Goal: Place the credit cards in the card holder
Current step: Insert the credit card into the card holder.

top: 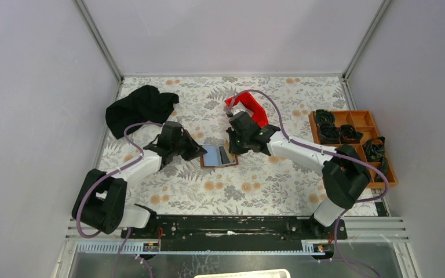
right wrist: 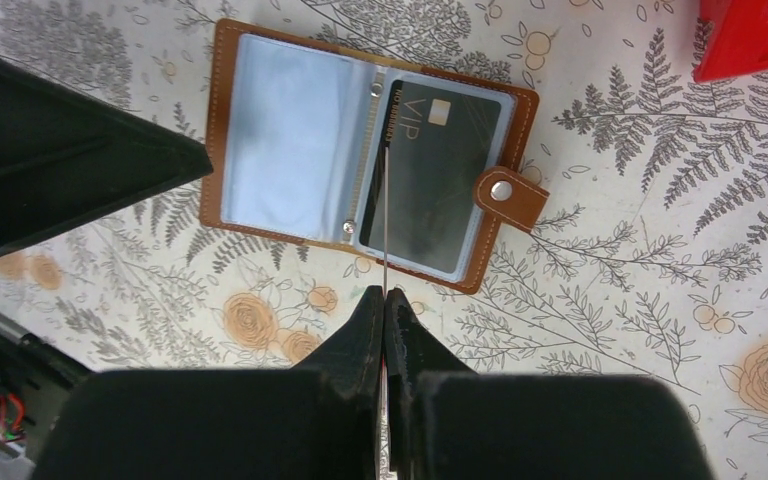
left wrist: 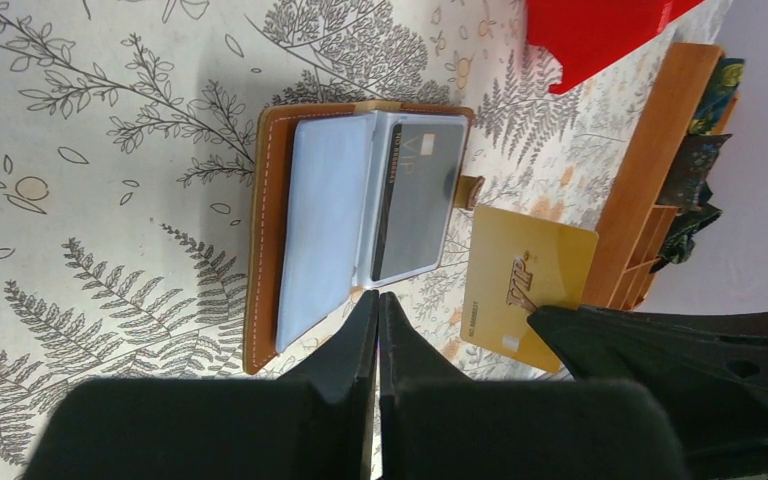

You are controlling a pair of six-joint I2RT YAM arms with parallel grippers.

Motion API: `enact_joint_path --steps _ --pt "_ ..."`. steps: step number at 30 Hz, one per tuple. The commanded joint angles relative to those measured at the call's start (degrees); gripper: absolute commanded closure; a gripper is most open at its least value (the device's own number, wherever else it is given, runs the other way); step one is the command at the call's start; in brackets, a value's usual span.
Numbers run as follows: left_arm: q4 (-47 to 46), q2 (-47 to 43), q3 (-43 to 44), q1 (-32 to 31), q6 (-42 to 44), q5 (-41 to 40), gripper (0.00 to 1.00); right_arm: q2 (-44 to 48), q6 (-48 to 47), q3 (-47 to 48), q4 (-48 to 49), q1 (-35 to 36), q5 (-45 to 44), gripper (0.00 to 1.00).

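Note:
The brown card holder lies open on the flowered table, between both grippers. It also shows in the left wrist view and the right wrist view. A dark VIP credit card sits in its right clear pocket, and shows in the left wrist view. My right gripper is shut on a gold VIP credit card, seen edge-on over the holder's right pocket. My left gripper is shut and empty, its tips at the holder's left edge.
A red plastic bin stands just behind the right gripper. An orange-brown compartment tray with dark items is at the right. A black cloth lies at the back left.

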State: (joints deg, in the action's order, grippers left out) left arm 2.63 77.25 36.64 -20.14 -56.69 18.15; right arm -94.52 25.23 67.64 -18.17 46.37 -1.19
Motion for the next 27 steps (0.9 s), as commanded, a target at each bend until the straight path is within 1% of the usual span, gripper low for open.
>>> enact_joint_path --steps 1,11,20,27 --pt "1.31 1.35 0.22 -1.39 2.08 -2.10 0.99 -1.23 -2.18 2.76 0.58 0.82 -3.58 1.00" --pt "2.10 3.91 0.05 -2.80 3.48 -3.40 1.00 -5.06 -4.02 2.51 1.09 1.51 -7.11 1.00" --pt "2.99 6.14 -0.61 -3.06 4.52 -4.24 1.00 -3.95 -5.36 1.25 0.33 1.67 -13.50 1.00" --pt "3.66 7.08 -0.61 -3.15 5.39 -4.48 1.00 -4.44 -4.09 0.93 1.01 1.39 -13.29 1.00"
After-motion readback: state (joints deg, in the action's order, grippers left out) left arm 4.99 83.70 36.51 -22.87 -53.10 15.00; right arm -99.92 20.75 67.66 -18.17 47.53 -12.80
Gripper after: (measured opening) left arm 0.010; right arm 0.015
